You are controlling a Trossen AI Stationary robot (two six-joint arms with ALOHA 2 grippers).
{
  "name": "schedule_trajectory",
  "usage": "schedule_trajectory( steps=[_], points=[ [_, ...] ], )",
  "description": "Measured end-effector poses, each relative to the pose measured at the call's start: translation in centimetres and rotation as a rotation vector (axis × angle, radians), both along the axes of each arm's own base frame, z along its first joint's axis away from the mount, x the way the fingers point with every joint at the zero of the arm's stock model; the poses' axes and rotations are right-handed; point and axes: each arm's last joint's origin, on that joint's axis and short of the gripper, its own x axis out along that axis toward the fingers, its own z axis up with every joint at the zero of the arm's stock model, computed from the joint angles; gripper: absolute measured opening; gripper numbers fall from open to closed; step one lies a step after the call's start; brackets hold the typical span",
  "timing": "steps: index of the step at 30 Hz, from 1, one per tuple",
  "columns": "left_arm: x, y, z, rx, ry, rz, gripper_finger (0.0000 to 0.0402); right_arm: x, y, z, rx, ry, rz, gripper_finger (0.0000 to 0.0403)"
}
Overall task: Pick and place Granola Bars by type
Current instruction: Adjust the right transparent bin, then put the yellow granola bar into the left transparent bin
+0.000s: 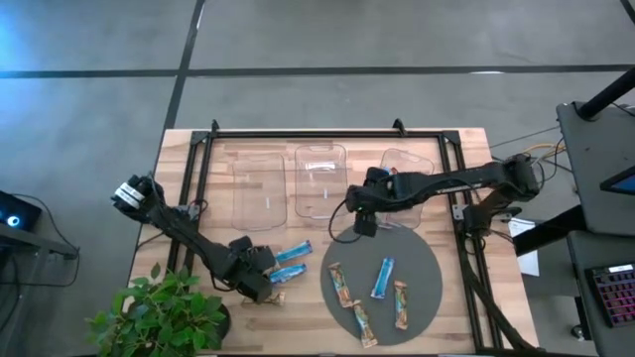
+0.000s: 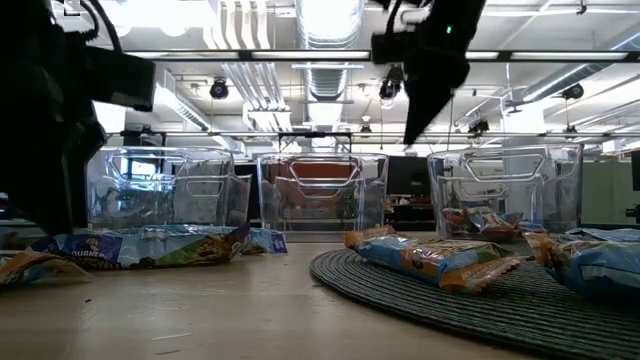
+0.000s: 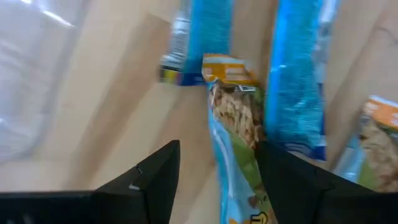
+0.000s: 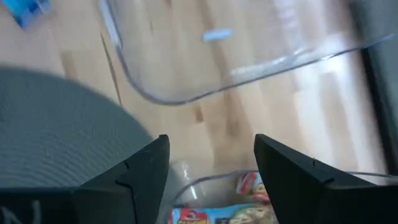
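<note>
Small wrapped granola bars [image 1: 383, 278], blue or tan, lie partly on the round grey mat [image 1: 429, 260], partly on the wooden tabletop [image 1: 298, 317]. The left end effector [image 3: 216, 168] straddles a tan-and-blue bar [image 3: 233, 118], fingers spread. The right end effector [image 4: 211, 165] hangs spread beside the right clear tray [image 1: 407, 164]; its contents are blurred.

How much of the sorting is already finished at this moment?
Done: some red-printed bars lie in the right tray. In hand: the open left gripper straddles a bar. Left: four bars on the grey mat, blue bars beside it; the right gripper hangs open, empty.
</note>
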Motion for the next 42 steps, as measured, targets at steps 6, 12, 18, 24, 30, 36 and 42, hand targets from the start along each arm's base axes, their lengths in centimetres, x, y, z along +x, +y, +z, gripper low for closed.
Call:
schedule_trajectory(
  steps=[6,12,18,24,30,36,42],
  points=[
    [-0.4,0.3,-1.9,-0.064,-0.04,0.011,0.0197,-1.7,-0.8,3.5,0.013,-0.149,-0.086,0.0226],
    [-1.0,0.7,-2.3,-0.077,-0.03,0.05,0.0178,-3.2,-1.1,5.4,-0.033,-0.219,-0.124,0.0226],
    [-0.6,0.6,-1.0,-0.118,-0.005,0.016,0.0082,-3.6,-1.4,5.8,-0.075,-0.235,-0.159,0.0226],
    [-0.3,0.3,3.4,-0.189,-0.096,0.022,0.0024,-3.6,-1.4,5.8,-0.084,-0.236,-0.164,0.0226],
    [-2.3,4.3,10.2,-0.079,-0.397,0.379,0.0037,-3.6,-1.6,5.8,-0.085,-0.241,-0.171,0.0226],
    [-6.0,10.5,11.6,0.062,-0.705,0.888,0.0036,-3.6,-1.6,5.8,-0.075,-0.251,-0.191,0.0226],
    [-5.3,15.2,8.6,0.072,-0.8,0.943,0.0044,-3.6,-1.6,5.7,-0.069,-0.255,-0.203,0.0226]
  ],
)
